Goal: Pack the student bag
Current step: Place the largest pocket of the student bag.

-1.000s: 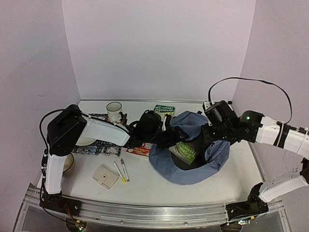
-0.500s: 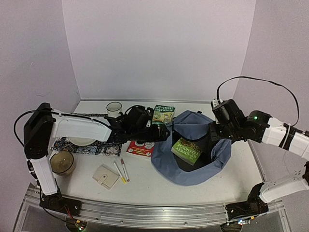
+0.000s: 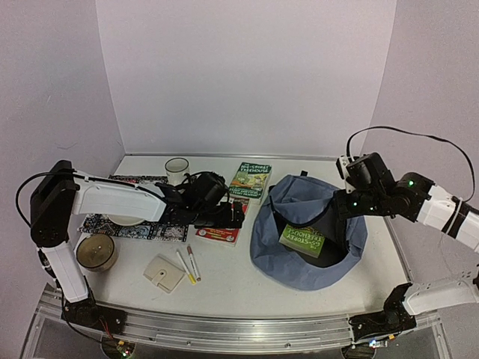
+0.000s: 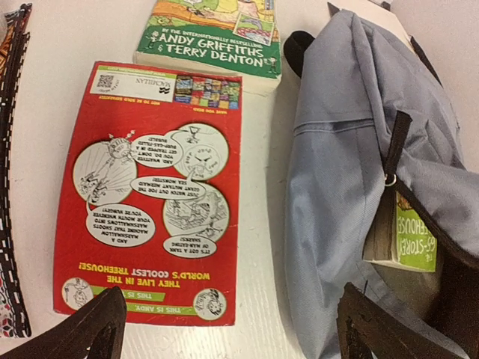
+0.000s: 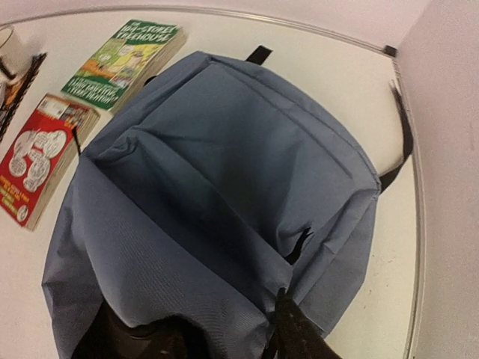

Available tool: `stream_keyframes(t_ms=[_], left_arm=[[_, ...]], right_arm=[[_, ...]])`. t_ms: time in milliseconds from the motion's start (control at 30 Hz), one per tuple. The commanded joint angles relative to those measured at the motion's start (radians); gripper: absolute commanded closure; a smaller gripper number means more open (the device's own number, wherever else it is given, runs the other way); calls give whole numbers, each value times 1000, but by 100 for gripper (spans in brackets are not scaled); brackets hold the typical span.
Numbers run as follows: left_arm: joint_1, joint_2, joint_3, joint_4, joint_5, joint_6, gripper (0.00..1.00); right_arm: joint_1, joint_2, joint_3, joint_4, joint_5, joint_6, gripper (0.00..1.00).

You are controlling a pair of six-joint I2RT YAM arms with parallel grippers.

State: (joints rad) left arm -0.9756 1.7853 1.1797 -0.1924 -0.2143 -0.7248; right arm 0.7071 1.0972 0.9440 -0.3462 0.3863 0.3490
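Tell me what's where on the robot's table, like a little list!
student bag: open, lying on the table
inside bag: green book
on table: red book, second green book, mug, two pens
left pincer: open, above the red book, holding nothing
right pincer: at the bag's rim, grip unclear
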Motion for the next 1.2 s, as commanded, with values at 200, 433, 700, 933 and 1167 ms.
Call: stream_keyframes(t_ms=[200, 433, 700, 933, 1167], left_arm=[[148, -26, 5, -46, 2, 60, 1], [205, 49, 64, -79, 6, 118, 3], [225, 136, 119, -81, 72, 131, 12], [235, 187, 130, -86, 105, 119, 16], [235, 189, 93, -91, 135, 103, 15]], right_arm=[[0, 12, 19, 174, -591, -26, 32], [18, 76, 28, 387, -791, 14, 22], [105, 379, 140, 498, -681, 131, 21], [142, 626, 208, 615, -512, 313, 24], [158, 779, 249, 671, -459, 416, 25]])
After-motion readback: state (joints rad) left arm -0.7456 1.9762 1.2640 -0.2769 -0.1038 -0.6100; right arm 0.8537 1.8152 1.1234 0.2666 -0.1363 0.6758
